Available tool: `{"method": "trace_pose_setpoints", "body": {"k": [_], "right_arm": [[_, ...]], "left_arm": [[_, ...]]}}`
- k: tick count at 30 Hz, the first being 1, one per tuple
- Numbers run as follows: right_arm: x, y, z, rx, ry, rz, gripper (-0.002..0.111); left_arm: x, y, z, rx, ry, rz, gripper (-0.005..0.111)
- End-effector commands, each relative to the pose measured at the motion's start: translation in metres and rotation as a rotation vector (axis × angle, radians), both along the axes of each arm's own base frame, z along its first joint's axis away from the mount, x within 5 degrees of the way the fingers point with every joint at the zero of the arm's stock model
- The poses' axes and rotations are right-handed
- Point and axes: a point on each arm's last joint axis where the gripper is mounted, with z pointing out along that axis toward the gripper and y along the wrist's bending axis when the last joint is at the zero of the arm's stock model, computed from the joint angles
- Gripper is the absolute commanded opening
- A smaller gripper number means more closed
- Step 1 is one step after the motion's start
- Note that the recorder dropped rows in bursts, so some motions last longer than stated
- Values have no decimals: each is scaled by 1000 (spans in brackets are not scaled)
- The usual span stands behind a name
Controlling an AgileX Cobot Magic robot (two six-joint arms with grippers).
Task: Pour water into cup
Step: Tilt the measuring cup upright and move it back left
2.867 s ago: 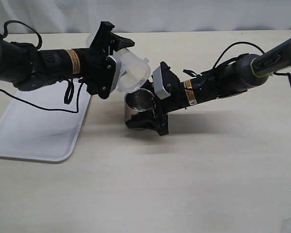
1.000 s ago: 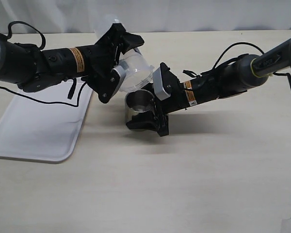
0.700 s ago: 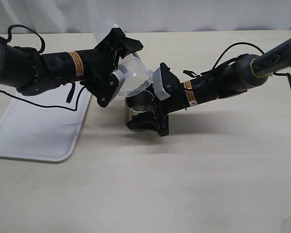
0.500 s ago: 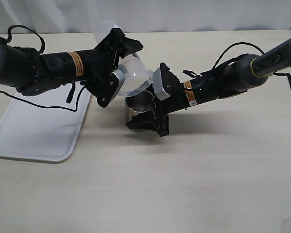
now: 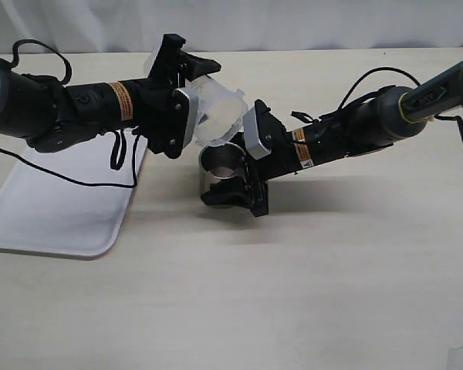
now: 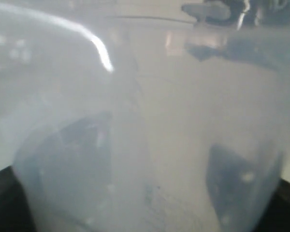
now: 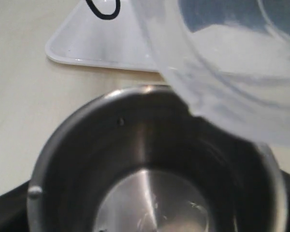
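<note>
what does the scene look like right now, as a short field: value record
left gripper: fingers closed on the translucent plastic beaker
beaker pose: tipped, mouth just above the cup's rim, off the table
right gripper: fingers closed on the steel cup
cup pose: upright on the table
pour: no stream visible between beaker and cup
tray: white, flat on the table under the left arm
</note>
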Motion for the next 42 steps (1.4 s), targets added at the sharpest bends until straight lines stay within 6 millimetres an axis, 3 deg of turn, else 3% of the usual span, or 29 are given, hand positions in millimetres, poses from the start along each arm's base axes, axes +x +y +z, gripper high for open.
{"method": "trace_pose_setpoints", "body": {"k": [1, 7, 13, 21, 28, 32, 35, 42], "right_arm": [[0, 2, 5, 25, -5, 6, 4], [0, 2, 5, 25, -3, 5, 4], [0, 2, 5, 25, -3, 5, 4], [0, 2, 5, 25, -3, 5, 4], [0, 1, 4, 22, -3, 2, 4], [0, 1, 4, 22, -3, 2, 4], [0, 1, 4, 22, 2, 0, 4], [0, 1, 4, 17, 1, -4, 4]], "left_arm": [[6, 5, 3, -202, 159, 174, 0], [20, 16, 10, -547, 347, 464, 0], [38, 31, 22, -785, 479, 597, 0], [67, 89, 34, -1131, 603, 778, 0], [79, 147, 21, -1244, 581, 904, 0], [83, 170, 9, -1354, 623, 905, 0], [90, 172, -1, -1396, 708, 820, 0], [118, 153, -19, -1333, 835, 726, 0]]}}
